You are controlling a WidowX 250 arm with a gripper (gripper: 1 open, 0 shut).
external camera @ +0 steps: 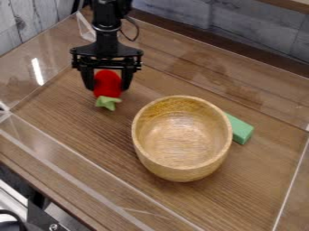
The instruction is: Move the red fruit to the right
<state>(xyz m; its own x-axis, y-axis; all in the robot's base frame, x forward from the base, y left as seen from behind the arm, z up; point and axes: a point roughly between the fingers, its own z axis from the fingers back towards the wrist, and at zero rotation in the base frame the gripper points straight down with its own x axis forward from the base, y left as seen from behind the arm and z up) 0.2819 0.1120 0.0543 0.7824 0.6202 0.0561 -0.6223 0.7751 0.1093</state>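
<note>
The tool [107,83] points straight down with its two black fingers closed, one on each side of the red fruit [108,82]; they straddle it and are pressed against it, so it is gripped; whether the tips touch the tabletop [72,144] I cannot tell. The fruit sits on the tabletop left of the bowl [182,137] and apart from it, its pale green cap [108,103] poking out at the near side, so it seems to lie tilted rather than upright. To my eye it is a small toy, light and fairly stiff, with a smooth rounded skin that could squirt out of a pinch taken too high or too low; the sound hold is across the widest part of the red body, clear of the floppy cap; little force should do. Beyond the bowl, touching or just beside its right flank, lies a flat green block [240,131], which is not the thing to move.
</note>
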